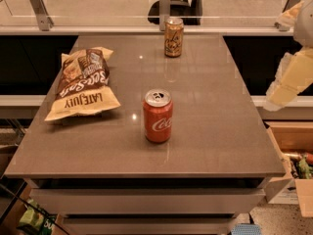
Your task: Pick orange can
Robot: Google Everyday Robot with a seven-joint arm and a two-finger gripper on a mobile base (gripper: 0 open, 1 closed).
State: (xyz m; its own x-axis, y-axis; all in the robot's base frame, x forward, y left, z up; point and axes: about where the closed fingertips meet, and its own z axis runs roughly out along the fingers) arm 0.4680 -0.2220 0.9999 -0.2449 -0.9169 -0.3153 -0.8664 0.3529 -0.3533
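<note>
While my pincer (pixel 281 89) hung beyond the right edge of the table (pixel 220 131), well apart from everything on it, I could not tell whether it stood wide or narrow (only a pale stretch of my arm showed there). It held nothing that I could see.

Orange can (pixel 173 37): upright at the far edge of the table, near the middle, silver top up, dark scribbled logo facing me.

Red can (pixel 157 116): upright, nearer me, about centre, white script on its side.

Chip bag (pixel 84 82): lying on the left part, well apart from both cans.

Cardboard box (pixel 293 180): on the floor, lower right, beside the table.
</note>
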